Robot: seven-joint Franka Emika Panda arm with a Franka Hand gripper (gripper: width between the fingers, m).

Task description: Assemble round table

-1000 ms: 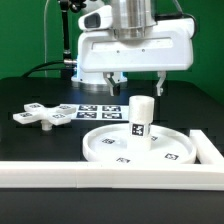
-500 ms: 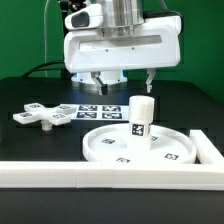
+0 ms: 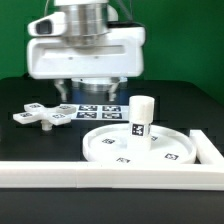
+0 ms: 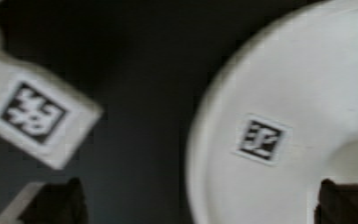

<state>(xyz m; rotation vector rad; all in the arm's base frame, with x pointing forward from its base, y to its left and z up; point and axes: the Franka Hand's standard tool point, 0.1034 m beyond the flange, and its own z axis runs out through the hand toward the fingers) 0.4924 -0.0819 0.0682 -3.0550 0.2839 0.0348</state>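
Observation:
The wide round disc (image 3: 135, 145) lies flat on the dark table. The short thick leg (image 3: 141, 118) stands upright on it. The cross-shaped base piece (image 3: 42, 115) stands on its short stem at the exterior view's left. My gripper (image 3: 92, 90) hangs open and empty above the table, over the disc's edge and to the exterior view's left of the leg, touching nothing. In the wrist view the disc's rim (image 4: 282, 100) with one tag fills one side. A white tagged piece (image 4: 34, 108) shows on the other side; I cannot tell which part it is. The dark fingertips (image 4: 51, 203) stand far apart.
The marker board (image 3: 100, 110) lies flat between the base piece and the disc. A long white border wall (image 3: 90, 172) runs along the front and turns back at the exterior view's right (image 3: 208, 148). Cables hang behind the arm.
My gripper has moved steadily toward the exterior view's left, away from above the leg. It stays open and empty. The parts have not moved.

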